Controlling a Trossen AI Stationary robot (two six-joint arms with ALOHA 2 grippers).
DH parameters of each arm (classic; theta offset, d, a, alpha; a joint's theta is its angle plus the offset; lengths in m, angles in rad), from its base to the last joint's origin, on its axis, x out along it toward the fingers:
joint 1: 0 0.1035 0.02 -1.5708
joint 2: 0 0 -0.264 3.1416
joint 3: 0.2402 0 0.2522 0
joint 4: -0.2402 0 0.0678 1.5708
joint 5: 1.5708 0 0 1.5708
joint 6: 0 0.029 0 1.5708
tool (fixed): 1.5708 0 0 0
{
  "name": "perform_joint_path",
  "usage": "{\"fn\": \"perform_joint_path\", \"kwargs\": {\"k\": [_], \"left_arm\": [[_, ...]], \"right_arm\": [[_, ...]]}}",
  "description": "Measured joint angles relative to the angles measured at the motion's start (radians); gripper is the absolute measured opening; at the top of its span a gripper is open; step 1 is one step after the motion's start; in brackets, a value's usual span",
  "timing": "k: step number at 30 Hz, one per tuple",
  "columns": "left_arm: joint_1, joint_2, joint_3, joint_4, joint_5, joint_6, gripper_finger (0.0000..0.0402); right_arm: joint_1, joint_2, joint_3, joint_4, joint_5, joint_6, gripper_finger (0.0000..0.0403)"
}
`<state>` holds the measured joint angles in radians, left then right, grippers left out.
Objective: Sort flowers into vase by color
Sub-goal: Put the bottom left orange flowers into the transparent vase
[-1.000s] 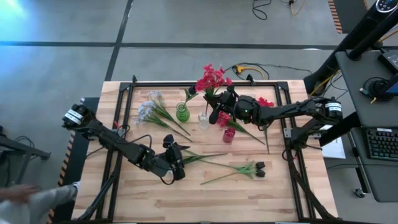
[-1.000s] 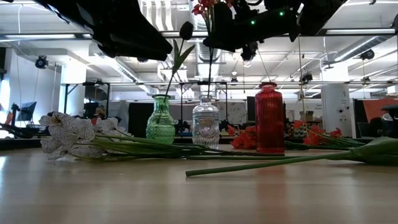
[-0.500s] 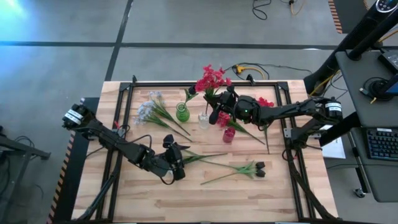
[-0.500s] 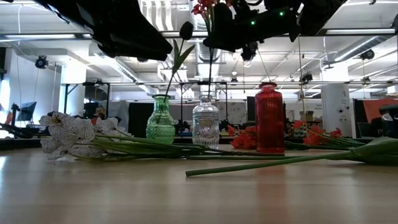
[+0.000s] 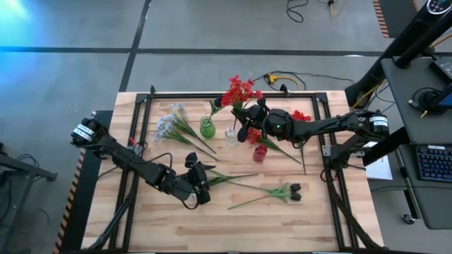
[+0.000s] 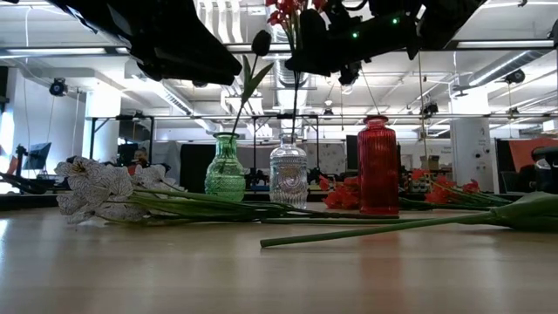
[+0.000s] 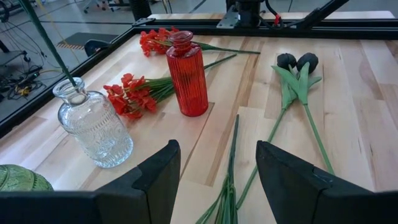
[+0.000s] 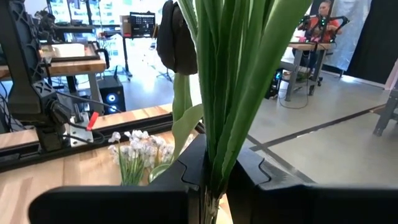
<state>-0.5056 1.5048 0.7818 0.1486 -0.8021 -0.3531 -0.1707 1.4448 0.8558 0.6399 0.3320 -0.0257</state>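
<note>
My right gripper is shut on a red-blossomed spray, held upright above the clear vase. A dark bud spray stands in the green vase. The red vase stands right of the clear one. Pale blue-white sprays lie at the far left, red sprays at the far right, and dark-bud sprays on the near side. My left gripper is open, low over the stem ends of the dark-bud sprays. My right gripper pinches the red spray's bundle of green stems between both fingers, below the blossoms. The fingers come level from the table's right and lie across the stems. The spray stands upright, and its thin lower stem reaches into the clear vase's neck.
The three vases stand close together in a row near the table's middle. A black frame rail runs along the far edge. The near left part of the wooden top is bare. A person sits in the room far behind the table.
My right gripper has stayed in place with the red spray. The left arm and everything on the table have kept still.
</note>
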Motion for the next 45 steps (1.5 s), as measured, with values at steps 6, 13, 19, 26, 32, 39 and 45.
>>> {"fn": "perform_joint_path", "kwargs": {"k": [6,13,19,26,32,39,45], "left_arm": [[0.000,0.000,0.000,0.000,0.000,0.000,0.0192],[0.000,0.000,0.000,0.000,0.000,0.000,0.0192],[0.000,0.000,0.000,0.000,0.000,0.000,0.0192],[0.000,0.000,0.000,0.000,0.000,0.000,0.0192],[0.000,0.000,0.000,0.000,0.000,0.000,0.0192],[0.000,0.000,0.000,0.000,0.000,-0.024,0.0192],[0.000,0.000,0.000,0.005,0.000,-0.054,0.0192]], "right_arm": [[0.000,0.000,0.000,0.000,0.000,0.000,0.0034],[0.000,0.000,0.000,-0.001,0.000,0.000,0.0034],[0.000,0.000,0.000,-0.010,0.000,0.000,0.0034],[0.000,0.000,0.000,-0.026,0.000,-0.004,0.0034],[0.000,0.000,0.000,-0.039,0.000,-0.002,0.0034],[0.000,0.000,0.000,-0.040,0.000,-0.001,0.0034],[0.000,0.000,0.000,-0.039,0.000,-0.003,0.0034]]}}
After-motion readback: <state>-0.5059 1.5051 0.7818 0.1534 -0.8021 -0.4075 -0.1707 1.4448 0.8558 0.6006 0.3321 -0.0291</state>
